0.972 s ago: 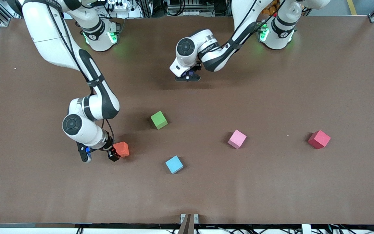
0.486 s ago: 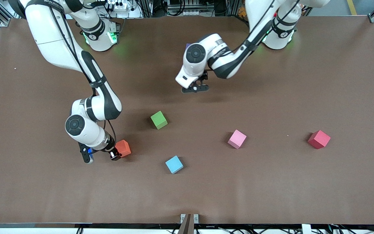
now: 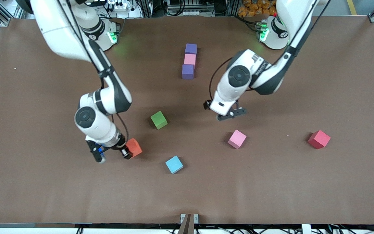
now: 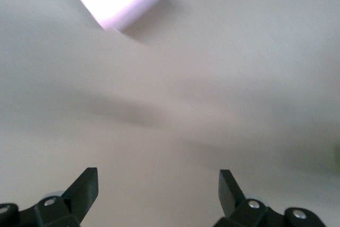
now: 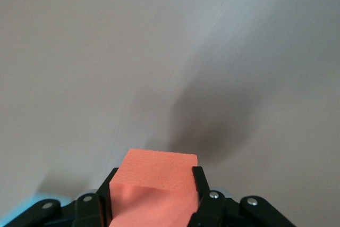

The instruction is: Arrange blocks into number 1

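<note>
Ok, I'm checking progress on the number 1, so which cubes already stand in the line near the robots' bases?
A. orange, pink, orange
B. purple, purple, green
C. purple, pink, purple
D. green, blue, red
C: the front view shows a purple cube, a pink cube and a second purple cube lined up in a column, each one nearer to the front camera than the one before.
</note>
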Available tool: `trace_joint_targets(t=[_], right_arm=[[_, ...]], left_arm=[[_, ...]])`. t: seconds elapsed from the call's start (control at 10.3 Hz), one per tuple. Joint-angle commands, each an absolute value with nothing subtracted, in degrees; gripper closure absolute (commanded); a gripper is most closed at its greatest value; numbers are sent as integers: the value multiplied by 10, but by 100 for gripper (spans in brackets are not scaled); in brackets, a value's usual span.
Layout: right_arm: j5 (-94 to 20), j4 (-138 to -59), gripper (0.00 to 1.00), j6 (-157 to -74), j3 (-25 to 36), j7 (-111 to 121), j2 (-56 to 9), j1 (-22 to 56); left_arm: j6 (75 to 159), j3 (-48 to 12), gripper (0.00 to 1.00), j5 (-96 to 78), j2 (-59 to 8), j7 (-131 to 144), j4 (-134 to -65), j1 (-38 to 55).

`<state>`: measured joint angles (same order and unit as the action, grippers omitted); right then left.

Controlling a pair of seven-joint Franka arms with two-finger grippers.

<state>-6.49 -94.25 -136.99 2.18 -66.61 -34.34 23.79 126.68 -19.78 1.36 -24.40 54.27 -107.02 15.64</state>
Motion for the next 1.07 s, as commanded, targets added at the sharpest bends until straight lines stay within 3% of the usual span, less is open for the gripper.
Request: trace_joint_targets(t=[0.0, 0.19, 0.68, 0.97], right_arm=[[-40, -974, 54, -1324, 33, -611, -275, 315], [-11, -1010, 52, -1322, 32, -530, -258, 371], [35, -1041, 52, -1332, 23, -476, -262, 480], [34, -1121, 52, -1431, -10, -498, -252, 494]], left_arm=[[1261, -142, 0, -30, -264, 556, -1048, 161], [1272, -104, 0, -58, -282, 568, -1042, 161], [1334, -75, 0, -57, -330, 622, -1001, 168], [1339, -60, 0, -55, -358, 621, -976, 170]])
